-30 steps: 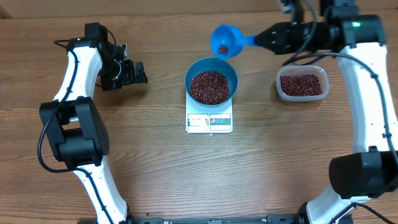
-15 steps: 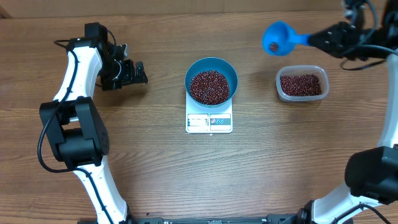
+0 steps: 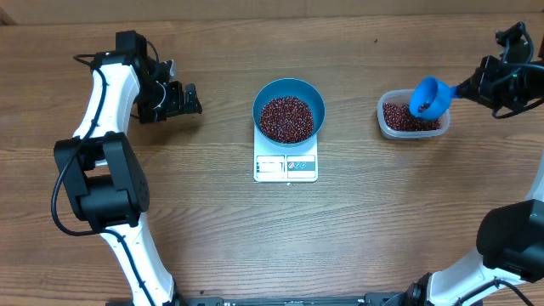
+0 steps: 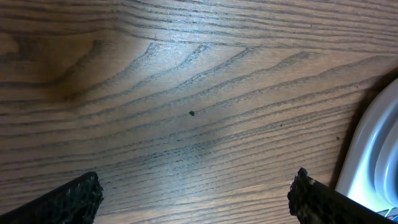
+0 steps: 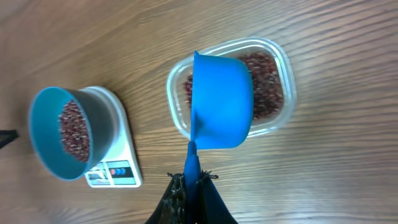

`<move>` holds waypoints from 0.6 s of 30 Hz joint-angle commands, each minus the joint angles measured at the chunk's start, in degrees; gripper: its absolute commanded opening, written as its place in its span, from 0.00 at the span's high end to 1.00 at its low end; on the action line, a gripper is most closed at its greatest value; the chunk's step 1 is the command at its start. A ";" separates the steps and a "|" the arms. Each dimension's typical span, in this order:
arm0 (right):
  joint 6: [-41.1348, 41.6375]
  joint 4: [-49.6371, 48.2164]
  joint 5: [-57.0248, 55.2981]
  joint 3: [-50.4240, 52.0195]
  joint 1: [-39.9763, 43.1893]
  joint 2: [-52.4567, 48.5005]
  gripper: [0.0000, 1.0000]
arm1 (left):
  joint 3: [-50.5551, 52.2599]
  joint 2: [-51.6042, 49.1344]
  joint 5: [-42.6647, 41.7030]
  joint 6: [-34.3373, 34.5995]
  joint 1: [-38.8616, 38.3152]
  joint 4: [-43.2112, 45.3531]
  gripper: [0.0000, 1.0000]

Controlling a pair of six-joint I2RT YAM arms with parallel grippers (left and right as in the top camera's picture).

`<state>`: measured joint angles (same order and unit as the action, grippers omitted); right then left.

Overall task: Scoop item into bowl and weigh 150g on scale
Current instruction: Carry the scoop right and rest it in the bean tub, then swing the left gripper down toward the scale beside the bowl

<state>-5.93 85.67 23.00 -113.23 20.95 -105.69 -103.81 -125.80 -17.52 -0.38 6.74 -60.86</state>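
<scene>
One second took the blue scoop, clamped by its handle in the closed right gripper, from the bowl of beans on the scale back over the tub, suggesting leftover beans being tipped back; the left gripper stands wide open, empty.

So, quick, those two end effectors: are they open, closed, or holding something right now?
Left end effector: open, holding nothing.
Right end effector: closed on the handle of the blue scoop.

Robotics lab bench, left arm and right arm based at wood-grain table, white scale mid-table
</scene>
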 commanded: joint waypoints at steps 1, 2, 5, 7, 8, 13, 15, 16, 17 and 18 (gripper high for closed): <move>0.17 -0.26 -4.76 1.01 -0.09 2.05 0.96 | -0.44 -0.48 0.13 -0.90 -0.39 0.04 0.00; 0.15 -0.35 -5.11 1.40 -0.09 2.05 0.96 | -0.44 -0.48 0.13 -0.90 -0.39 0.04 0.00; 0.15 -1.53 -5.16 3.02 -0.09 2.05 0.96 | -0.44 -0.48 0.13 -0.90 -0.46 0.04 0.01; 0.15 -2.21 -5.16 3.37 -0.09 2.05 0.96 | -0.44 -0.48 0.11 -0.90 -0.48 0.04 0.00; 0.15 -2.43 -5.18 3.37 -0.09 2.05 0.96 | -0.44 -0.48 0.13 -0.90 -0.48 0.04 0.00; 0.17 -4.00 -5.16 3.37 -0.09 2.05 0.96 | -0.44 -0.48 5.86 -3.28 -0.42 -2.73 0.00; 0.17 -4.55 -4.94 3.37 -0.09 2.05 0.96 | -0.44 -0.48 12.90 -3.72 -0.39 -4.00 0.00; 0.17 -4.59 -4.94 3.37 -0.09 2.05 0.96 | -0.44 -0.48 14.64 -3.72 -0.39 -3.85 0.01; 0.17 -4.57 -4.94 3.37 -0.09 2.05 0.96 | -0.44 -0.48 16.22 -3.69 -0.39 -3.54 0.01; 0.15 -4.55 -4.94 3.37 -0.09 2.05 0.96 | -0.44 -0.48 17.25 -3.69 -0.39 -3.15 0.01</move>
<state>-5.98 81.47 18.02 -109.91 20.97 -105.58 -103.81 -125.80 -9.28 -2.11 6.74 -64.51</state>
